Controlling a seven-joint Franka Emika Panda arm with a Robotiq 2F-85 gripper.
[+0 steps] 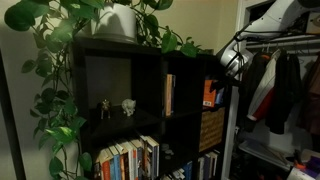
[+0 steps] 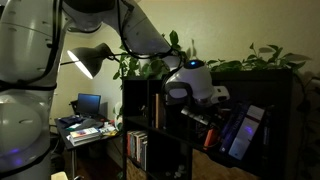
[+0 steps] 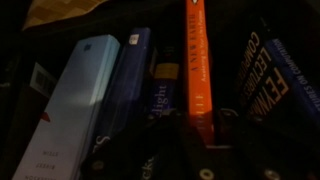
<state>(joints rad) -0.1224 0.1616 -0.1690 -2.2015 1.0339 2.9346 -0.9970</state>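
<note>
In the wrist view my gripper (image 3: 203, 118) is shut on the spine of an orange book (image 3: 197, 60), which runs up between the two dark fingers. The book stands upright in a row with a pale blue book (image 3: 80, 90), a dark blue one (image 3: 125, 80) and a black book with yellow lettering (image 3: 270, 80). In both exterior views the gripper (image 1: 228, 76) (image 2: 213, 97) reaches into an upper cube of the black bookshelf (image 1: 150, 60). The orange book (image 1: 209, 93) shows at that cube's opening.
A leafy plant (image 1: 60, 60) in a white pot trails over the shelf top. Two small figurines (image 1: 128, 105) stand two cubes over, with more books (image 1: 130, 160) below. Clothes (image 1: 280, 80) hang on a rack beside the shelf. A desk with a monitor (image 2: 88, 103) and a lamp (image 2: 90, 60) stands behind.
</note>
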